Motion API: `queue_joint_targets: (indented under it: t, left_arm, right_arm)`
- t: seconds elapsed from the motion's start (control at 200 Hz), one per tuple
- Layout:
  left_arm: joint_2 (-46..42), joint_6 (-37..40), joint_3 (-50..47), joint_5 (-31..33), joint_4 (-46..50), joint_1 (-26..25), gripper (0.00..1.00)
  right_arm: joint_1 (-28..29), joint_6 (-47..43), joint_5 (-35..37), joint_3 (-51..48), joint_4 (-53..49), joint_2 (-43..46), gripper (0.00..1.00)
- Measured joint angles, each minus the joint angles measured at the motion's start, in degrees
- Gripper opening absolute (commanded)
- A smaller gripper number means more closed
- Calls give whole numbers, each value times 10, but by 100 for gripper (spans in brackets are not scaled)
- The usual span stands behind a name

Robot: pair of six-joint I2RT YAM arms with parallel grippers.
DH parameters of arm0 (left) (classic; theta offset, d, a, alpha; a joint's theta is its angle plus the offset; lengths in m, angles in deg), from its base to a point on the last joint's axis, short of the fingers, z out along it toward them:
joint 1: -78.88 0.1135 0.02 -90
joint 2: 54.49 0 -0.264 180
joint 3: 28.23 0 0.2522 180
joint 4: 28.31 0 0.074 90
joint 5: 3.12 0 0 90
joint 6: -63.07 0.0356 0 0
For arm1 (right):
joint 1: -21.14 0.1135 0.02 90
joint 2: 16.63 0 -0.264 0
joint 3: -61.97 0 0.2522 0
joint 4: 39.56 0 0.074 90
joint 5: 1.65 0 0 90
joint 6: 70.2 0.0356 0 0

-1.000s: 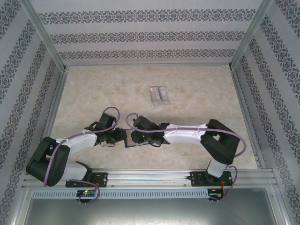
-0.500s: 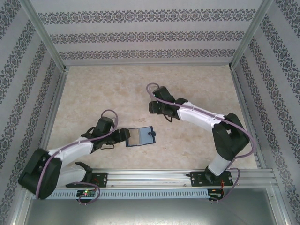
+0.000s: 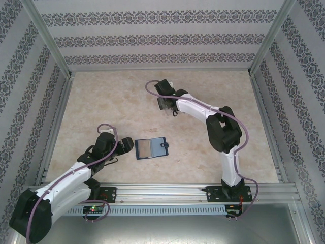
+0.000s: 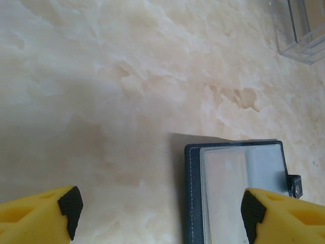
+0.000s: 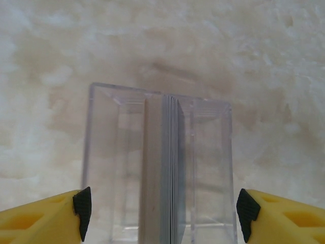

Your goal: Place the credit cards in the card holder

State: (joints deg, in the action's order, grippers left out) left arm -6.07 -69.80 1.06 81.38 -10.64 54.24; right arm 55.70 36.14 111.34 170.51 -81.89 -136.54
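Lying open and flat near the table's (image 3: pixel 101 101) front middle, the card holder (image 3: pixel 152 148) has bare marble on every side. The left gripper (image 3: pixel 125 146) sits just beside its left edge, fingers spread wide and empty. The right gripper (image 5: pixel 162 208) hangs over the transparent case (image 5: pixel 127 168), spread wide past both side walls. The credit cards (image 5: pixel 171 162) stand on edge in the case's middle.

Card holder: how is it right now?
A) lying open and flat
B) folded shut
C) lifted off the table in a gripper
A: the card holder lies spread flat on the table, its clear pockets facing up and its clasp tab out to one side.
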Motion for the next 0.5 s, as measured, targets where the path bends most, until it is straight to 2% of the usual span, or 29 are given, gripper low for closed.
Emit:
queue_joint_targets:
  t: [0.36, 0.5]
  left_arm:
    - [7, 0, 0, 3, 0, 0, 84]
    - [11, 0, 0, 2, 0, 0, 84]
  right_arm:
    - [-18, -16, 52, 17, -8, -25, 68]
    - [-18, -26, 62, 17, -11, -27, 60]
